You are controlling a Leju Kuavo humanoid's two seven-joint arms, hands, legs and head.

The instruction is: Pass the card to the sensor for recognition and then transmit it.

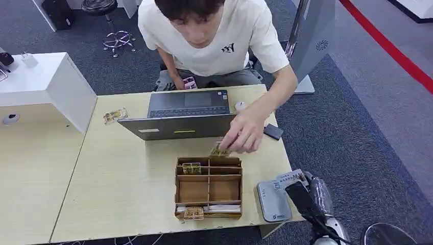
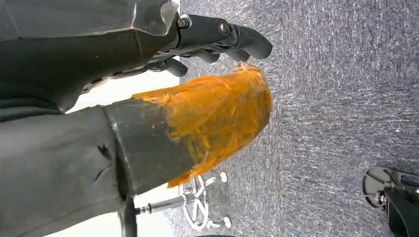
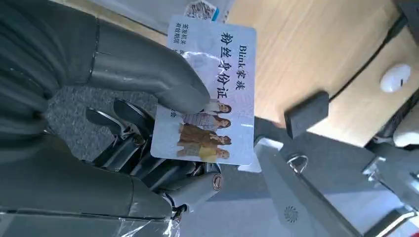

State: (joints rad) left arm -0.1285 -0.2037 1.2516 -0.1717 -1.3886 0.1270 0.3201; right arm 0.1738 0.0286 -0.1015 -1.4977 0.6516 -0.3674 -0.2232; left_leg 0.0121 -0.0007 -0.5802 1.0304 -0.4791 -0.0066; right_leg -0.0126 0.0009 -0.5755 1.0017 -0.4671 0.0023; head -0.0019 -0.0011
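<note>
My right hand (image 1: 308, 198) hangs at the table's front right corner, pinching a pale photo card (image 1: 290, 178) with printed figures between its thumb and fingers. The right wrist view shows the card (image 3: 212, 94) close up, with the thumb (image 3: 148, 74) pressed on its face. The grey-white card sensor (image 1: 272, 200) lies flat on the table just left of this hand, and the card's edge sits over its far right corner. My left hand (image 2: 197, 98), its thumb wrapped in orange tape, hangs over the grey carpet and holds nothing.
A person sits behind the table, one hand (image 1: 242, 133) reaching to the far edge of a wooden divided box (image 1: 208, 188) that holds small cards. Further back are an open laptop (image 1: 184, 115), a white mouse (image 1: 239, 105) and a small black block (image 1: 273, 131).
</note>
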